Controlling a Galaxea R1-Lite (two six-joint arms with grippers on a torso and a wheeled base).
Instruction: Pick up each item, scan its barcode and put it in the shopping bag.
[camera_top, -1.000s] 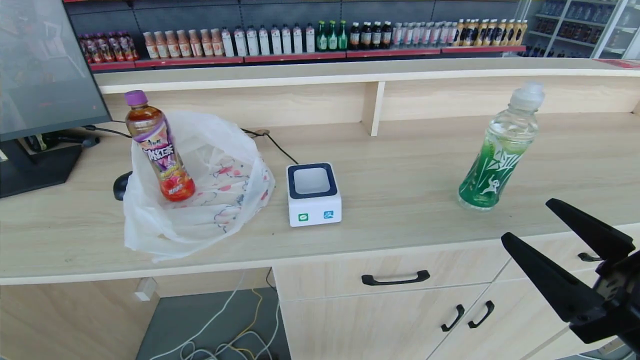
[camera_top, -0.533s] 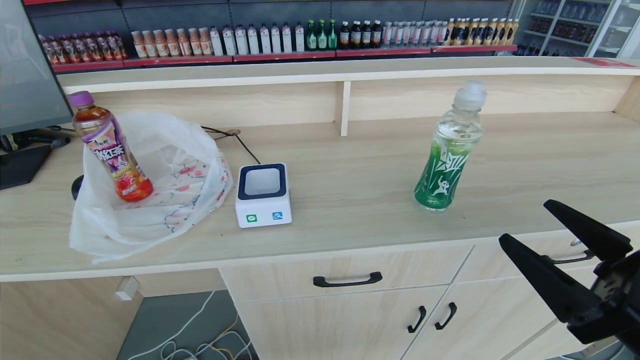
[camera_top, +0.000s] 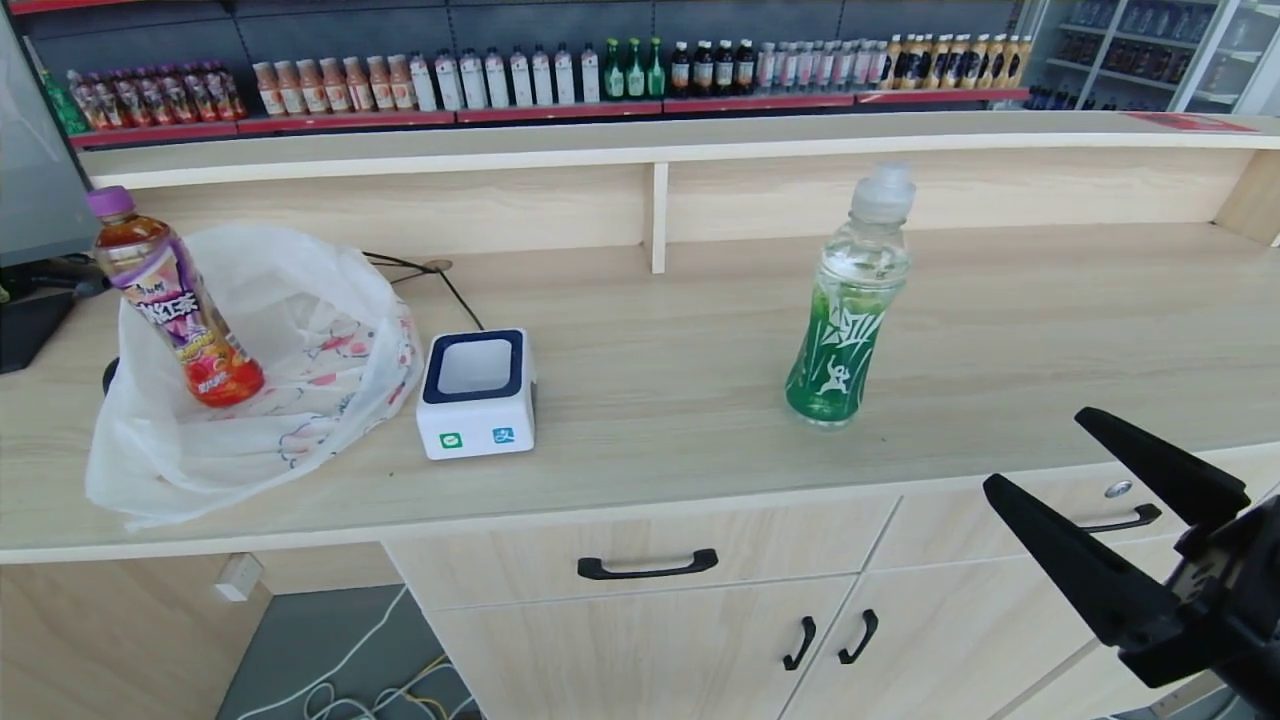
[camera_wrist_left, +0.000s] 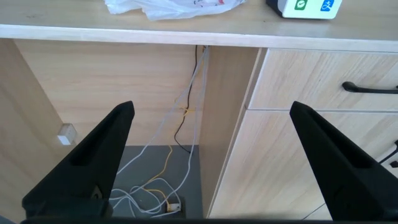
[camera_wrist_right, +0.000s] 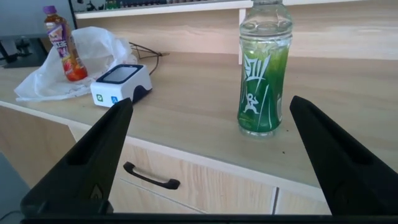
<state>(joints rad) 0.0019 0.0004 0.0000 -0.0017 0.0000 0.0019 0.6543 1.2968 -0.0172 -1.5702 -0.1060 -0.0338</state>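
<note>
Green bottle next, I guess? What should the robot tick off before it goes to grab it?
1. Green bottle upright, alone on the counter: ok.
2. Right gripper open wide: ok.
3. Gripper around the bottle: not ok, it hangs short of the counter's edge.
4. Scanner top uncovered: ok.
5. Shopping bag open, with room beside the purple-capped bottle: ok.
6. Where the barcode faces: cannot tell.
</note>
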